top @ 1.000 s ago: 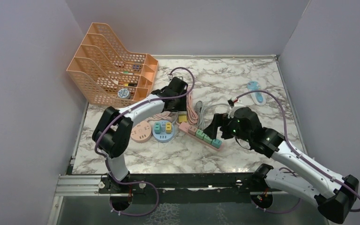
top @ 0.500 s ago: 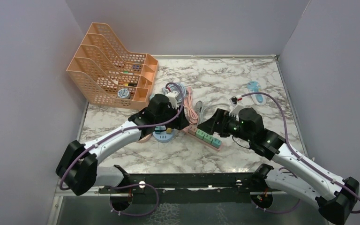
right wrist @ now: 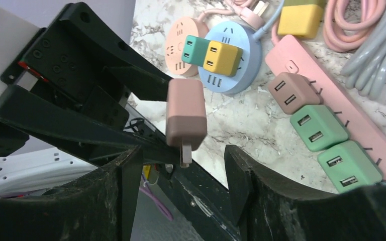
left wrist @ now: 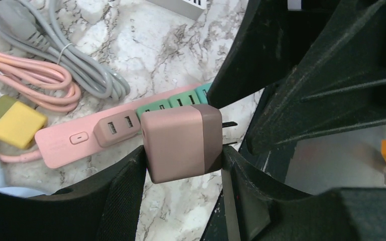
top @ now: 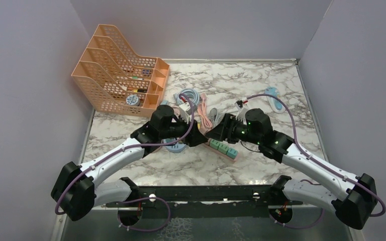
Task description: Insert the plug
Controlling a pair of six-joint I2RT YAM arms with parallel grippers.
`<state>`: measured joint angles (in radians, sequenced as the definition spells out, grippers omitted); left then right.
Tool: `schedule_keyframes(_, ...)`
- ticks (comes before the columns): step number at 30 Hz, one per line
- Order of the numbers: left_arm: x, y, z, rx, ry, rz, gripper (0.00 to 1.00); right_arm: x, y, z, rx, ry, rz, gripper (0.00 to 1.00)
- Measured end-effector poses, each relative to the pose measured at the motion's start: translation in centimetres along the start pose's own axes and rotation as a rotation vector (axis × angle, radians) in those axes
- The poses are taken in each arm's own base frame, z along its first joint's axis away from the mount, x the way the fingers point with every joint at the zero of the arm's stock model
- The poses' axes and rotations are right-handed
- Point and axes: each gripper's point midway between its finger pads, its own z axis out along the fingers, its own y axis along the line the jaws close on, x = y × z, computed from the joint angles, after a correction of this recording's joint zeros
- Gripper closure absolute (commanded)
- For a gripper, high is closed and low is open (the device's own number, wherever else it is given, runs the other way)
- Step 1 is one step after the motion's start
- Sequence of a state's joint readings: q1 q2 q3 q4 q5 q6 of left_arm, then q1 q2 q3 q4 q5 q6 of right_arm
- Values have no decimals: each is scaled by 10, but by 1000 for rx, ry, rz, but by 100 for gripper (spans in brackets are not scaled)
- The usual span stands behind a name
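Note:
A mauve-pink cube plug [left wrist: 181, 143] hangs above the marble table, and my left gripper [left wrist: 181, 168] is shut on its sides. Its two metal prongs point toward my right gripper [right wrist: 183, 175]. In the right wrist view the plug [right wrist: 185, 113] sits just ahead of the right fingers [right wrist: 238, 181]; they stand apart on either side of the prongs with gaps showing, so this gripper is open. Below lies the pink power strip [left wrist: 65, 143], which carries a mauve adapter [right wrist: 291, 92] and two green ones [right wrist: 317, 126]. From above, both grippers meet over the strip [top: 224, 149].
A round blue socket [right wrist: 226, 70] with green and yellow plugs and a peach round socket [right wrist: 176, 47] lie left of the strip. Coiled grey and pink cables [left wrist: 55, 65] and a yellow plug [left wrist: 12, 120] sit behind it. An orange file rack [top: 115, 70] stands at the back left.
My left arm has swung from near the rack to the table's middle, carrying the plug. The right gripper has moved up to meet it, and its jaws have narrowed around the prong end.

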<state>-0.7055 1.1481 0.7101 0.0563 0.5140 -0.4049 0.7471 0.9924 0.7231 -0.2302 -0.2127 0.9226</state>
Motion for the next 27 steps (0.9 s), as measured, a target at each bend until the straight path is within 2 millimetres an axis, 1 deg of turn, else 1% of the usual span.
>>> schedule_keyframes(3, 2, -6, 0, 40, 10, 13, 71, -1, 5, 0, -22, -1, 1, 46)
schedule_keyframes(7, 4, -11, -2, 67, 13, 26, 71, 3, 3, 7, -19, 25, 20, 57)
schedule_keyframes(9, 4, -13, -4, 76, 10, 33, 71, 7, 1, 11, -16, 44, 29, 67)
schedule_keyframes(11, 5, -14, -4, 82, 13, 33, 68, 7, 6, 12, -39, 53, 31, 80)
schedule_keyframes(13, 6, -14, -4, 87, 16, 32, 61, 7, 9, 11, -52, 56, 26, 95)
schedule_keyframes(14, 5, -14, -4, 87, 13, 34, 55, 7, 9, 11, -56, 58, 25, 99)
schedule_keyframes(15, 5, -14, -5, 87, 12, 33, 48, 7, 9, 11, -58, 61, 20, 99)
schedule_keyframes(16, 5, -14, -5, 85, 14, 27, 38, 8, 9, 11, -61, 65, 14, 99)
schedule_keyframes(18, 6, -14, -7, 83, 17, 21, 15, 8, 10, 11, -71, 68, -2, 99)
schedule_keyframes(20, 5, -16, -9, 81, 21, 19, 3, 9, 16, 10, -101, 74, -25, 99)
schedule_keyframes(22, 0, -21, -13, 77, 19, 11, 1, 9, 24, 6, -145, 74, -66, 99)
schedule_keyframes(25, -19, -36, -27, 84, -30, 22, 1, 6, 40, -7, -225, 60, -140, 99)
schedule_keyframes(27, -34, -50, -41, 102, -86, 35, 1, 4, 52, -18, -280, 45, -184, 99)
